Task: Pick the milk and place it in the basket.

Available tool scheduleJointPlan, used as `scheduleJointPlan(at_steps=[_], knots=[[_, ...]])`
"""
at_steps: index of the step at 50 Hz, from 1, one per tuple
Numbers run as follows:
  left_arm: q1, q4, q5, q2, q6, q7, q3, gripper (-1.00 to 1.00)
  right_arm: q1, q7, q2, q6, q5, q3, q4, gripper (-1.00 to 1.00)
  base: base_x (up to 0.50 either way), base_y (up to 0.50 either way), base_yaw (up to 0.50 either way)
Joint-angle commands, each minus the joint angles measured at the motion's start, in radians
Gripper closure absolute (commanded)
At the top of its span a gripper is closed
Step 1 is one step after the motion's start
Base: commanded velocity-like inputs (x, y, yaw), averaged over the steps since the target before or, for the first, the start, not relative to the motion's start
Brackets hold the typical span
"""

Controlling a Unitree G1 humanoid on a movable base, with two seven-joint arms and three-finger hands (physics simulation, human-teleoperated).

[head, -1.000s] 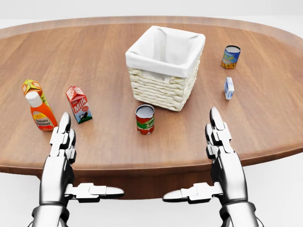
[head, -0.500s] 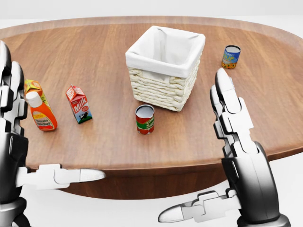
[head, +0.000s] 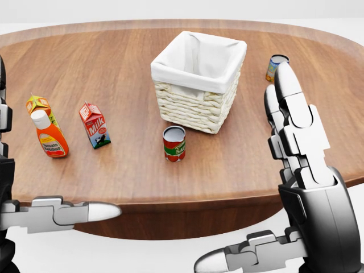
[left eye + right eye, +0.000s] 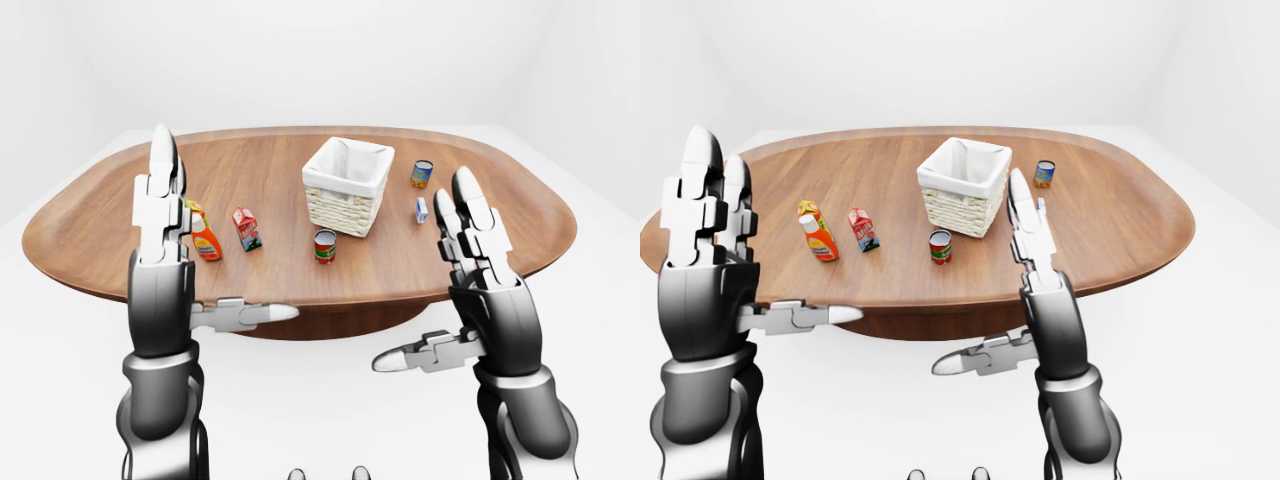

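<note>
Left robot hand (image 4: 160, 230): raised at the near edge of the tabletop, fingers straight and spread, thumb out sideways; it holds nothing.
Right robot hand (image 3: 298, 153): raised the same way on the right of the head view, fingers extended, thumb pointing inward, empty.
Tabletop (image 3: 136, 170): oval, brown wood; both hands stand at its near rim, not over the goods.
Tomato can (image 3: 174, 143): upright, nearest the viewer among the goods, just beside the near wall of the basket but apart from it.
Ketchup bottle (image 3: 49, 135): orange, white cap, at the left of the head view, with a small orange carton (image 3: 38, 105) right behind it.
Milk (image 3: 94, 125): red-and-white carton standing upright on the tabletop, between the ketchup bottle and the tomato can, well apart from the basket and untouched by either hand.
Basket (image 3: 193, 105): woven, lined in white cloth, near the middle of the tabletop; nothing shows inside it.
Small blue carton (image 4: 421, 209): right of the basket.
Far can (image 4: 422, 173): beyond the blue carton.
Progress: by my reading nothing is done yet; reaching, gripping, lifting, carrying and dropping the milk all remain, and the left hand looks the closer one.
</note>
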Motion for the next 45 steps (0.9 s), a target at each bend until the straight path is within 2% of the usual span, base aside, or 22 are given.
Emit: scheduleJointPlan(at_steps=[1,9,20,27,45], knots=[[0.014,-0.005,0.011,-0.005,0.0,-0.003,-0.009,-1.0,-0.006,0.002,0.001,0.025,0.004,-0.006,-0.021,-1.0,0.0,0.0,0.0],[0.011,-0.001,0.01,-0.006,0.0,-0.002,-0.009,-1.0,-0.009,0.002,0.003,0.03,0.022,-0.016,-0.013,-1.0,0.04,0.0,0.0],[0.012,0.013,0.007,-0.005,0.0,0.003,-0.009,-1.0,-0.007,-0.003,0.002,0.021,0.02,-0.012,-0.011,-1.0,0.26,0.0,0.0],[0.011,0.012,0.008,-0.005,0.0,0.003,-0.01,-1.0,-0.009,-0.001,0.003,0.03,0.027,-0.014,-0.013,-1.0,0.24,0.0,0.0],[0.017,0.01,0.011,-0.007,0.0,0.003,-0.017,-1.0,-0.009,0.002,0.003,0.03,0.032,-0.012,-0.026,-1.0,0.24,0.0,0.0]])
